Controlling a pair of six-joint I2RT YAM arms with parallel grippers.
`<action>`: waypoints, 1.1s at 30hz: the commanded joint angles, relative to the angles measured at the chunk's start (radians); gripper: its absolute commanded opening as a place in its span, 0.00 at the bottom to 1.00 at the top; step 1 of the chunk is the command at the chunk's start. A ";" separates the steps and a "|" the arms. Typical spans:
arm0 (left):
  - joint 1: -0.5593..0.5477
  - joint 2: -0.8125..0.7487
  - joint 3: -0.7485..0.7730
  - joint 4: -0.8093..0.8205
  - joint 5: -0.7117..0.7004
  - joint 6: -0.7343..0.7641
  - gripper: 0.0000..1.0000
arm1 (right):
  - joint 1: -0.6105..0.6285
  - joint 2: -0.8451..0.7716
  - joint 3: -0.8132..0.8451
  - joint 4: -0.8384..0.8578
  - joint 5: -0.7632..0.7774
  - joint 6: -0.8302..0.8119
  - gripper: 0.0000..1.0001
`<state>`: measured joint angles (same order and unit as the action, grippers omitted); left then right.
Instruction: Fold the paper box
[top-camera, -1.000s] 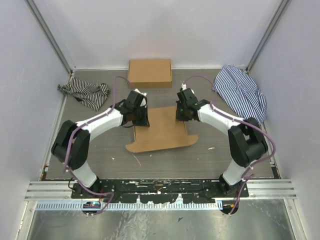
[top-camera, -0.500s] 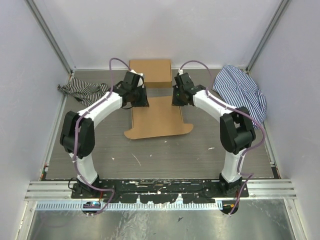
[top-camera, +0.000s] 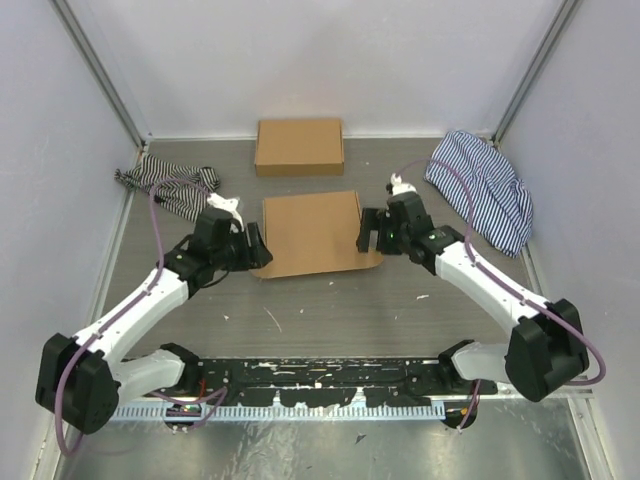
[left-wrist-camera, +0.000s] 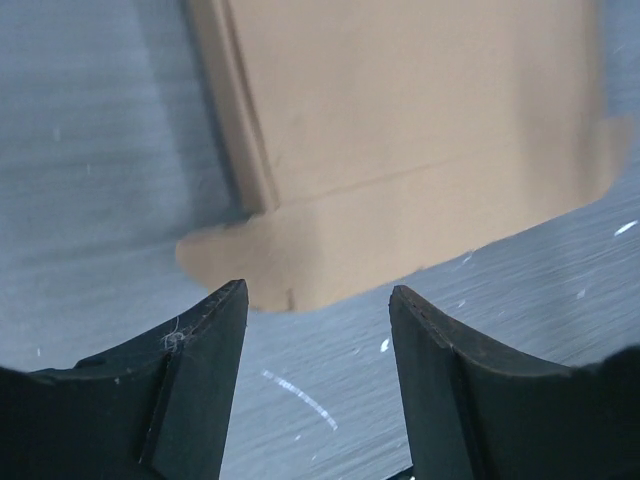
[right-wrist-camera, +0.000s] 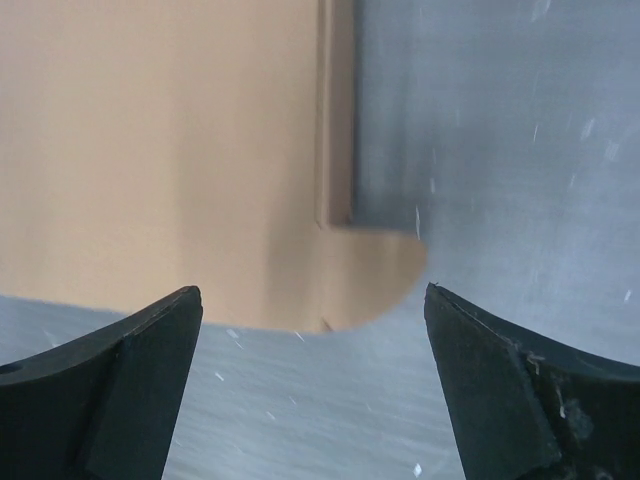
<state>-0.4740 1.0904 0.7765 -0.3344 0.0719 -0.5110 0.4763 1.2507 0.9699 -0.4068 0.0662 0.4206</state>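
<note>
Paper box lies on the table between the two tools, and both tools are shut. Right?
No. The paper box does lie on the table between the left tool and right tool, but both are open, as the wrist views show.

This is looking like a robotics lab test cell: plain white panel walls (top-camera: 350, 60) are boxing in a grey wood-grain tabletop (top-camera: 330, 310), a silver aluminium frame post (top-camera: 102, 70) is rising at the corner, and white-and-black robot arms, left (top-camera: 140, 300) and right (top-camera: 490, 285), are standing bolted beside a slotted aluminium rail (top-camera: 100, 378).
</note>
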 joint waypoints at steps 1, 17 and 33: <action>0.002 0.017 -0.067 0.019 0.011 -0.036 0.66 | 0.008 -0.020 -0.128 0.073 -0.094 -0.047 1.00; 0.003 0.133 -0.070 0.066 0.003 0.011 0.68 | 0.008 0.055 -0.092 0.084 -0.079 -0.075 1.00; 0.002 0.233 -0.057 0.120 0.093 0.018 0.67 | 0.015 0.140 -0.083 0.132 -0.185 -0.091 1.00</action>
<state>-0.4740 1.3342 0.6960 -0.2687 0.1162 -0.5045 0.4820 1.4036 0.8562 -0.3363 -0.0628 0.3458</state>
